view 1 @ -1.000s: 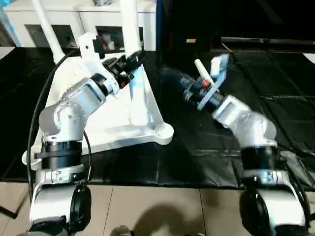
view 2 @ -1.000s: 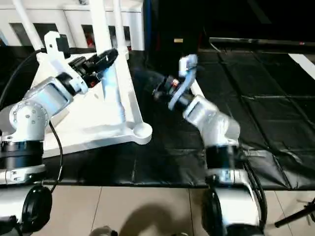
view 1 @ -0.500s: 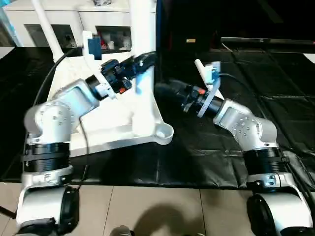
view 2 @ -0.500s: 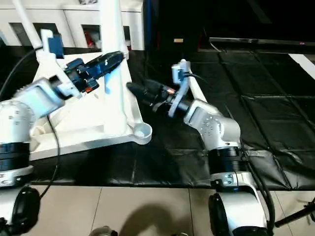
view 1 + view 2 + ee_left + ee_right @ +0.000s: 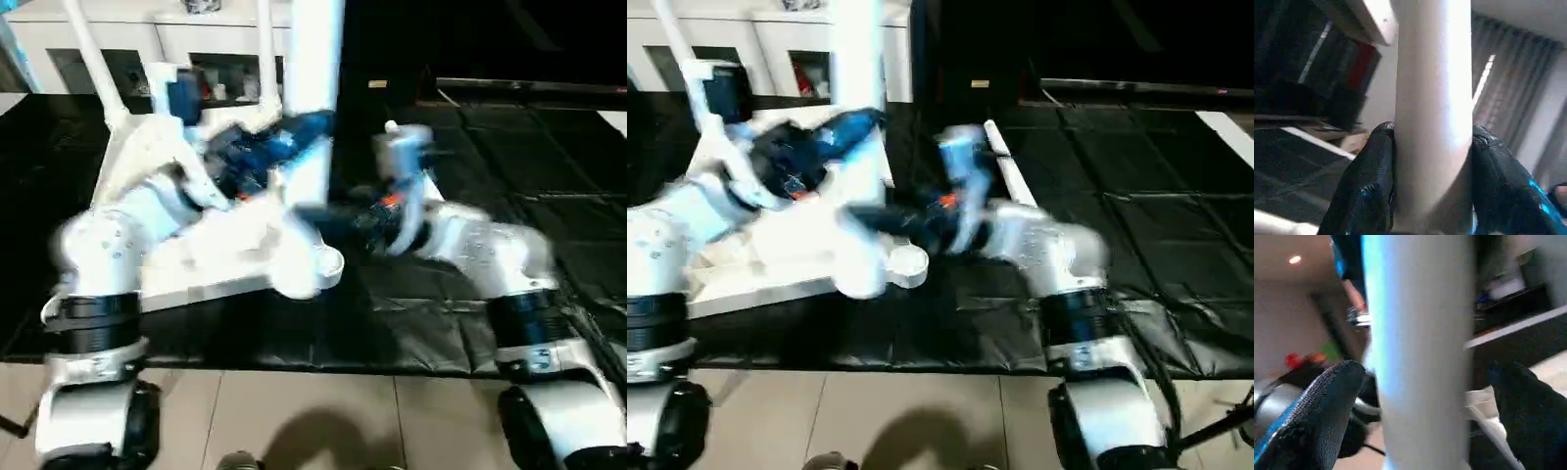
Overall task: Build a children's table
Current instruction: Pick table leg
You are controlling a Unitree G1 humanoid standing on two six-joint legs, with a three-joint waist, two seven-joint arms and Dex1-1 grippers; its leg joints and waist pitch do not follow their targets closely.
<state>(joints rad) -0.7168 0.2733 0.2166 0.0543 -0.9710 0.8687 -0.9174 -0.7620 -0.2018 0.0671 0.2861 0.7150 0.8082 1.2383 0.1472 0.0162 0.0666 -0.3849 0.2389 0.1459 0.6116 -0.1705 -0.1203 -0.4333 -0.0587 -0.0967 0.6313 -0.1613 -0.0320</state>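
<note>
The white tabletop (image 5: 211,250) is lying upside down on black floor mats (image 5: 549,176), its ribbed underside facing up and one rounded corner socket (image 5: 328,264) sitting open and empty at the near corner. A thick white leg (image 5: 315,88) is hanging upright in the air beside that socket; its foot is showing below the right gripper's fingers, in no socket. Two thinner-looking legs are standing farther back, one slanted leg (image 5: 86,54) at the far left corner and another leg (image 5: 265,49) beside the thick one.

The left gripper (image 5: 1432,183) is clamping the upright leg, with its black fingers (image 5: 1369,188) pressing against both sides of the tube. In the head views the left gripper is reaching across the tabletop from the left to the leg.

The right gripper (image 5: 1422,401) is straddling the same leg from the other side, its fingers (image 5: 1322,401) spread wide and standing apart from the tube on either side, not touching it. In the head views the right arm (image 5: 480,245) is coming in low over the mats.

A white cabinet (image 5: 127,44) with glass doors is standing behind the tabletop, with small items on its shelves too blurred to name.
</note>
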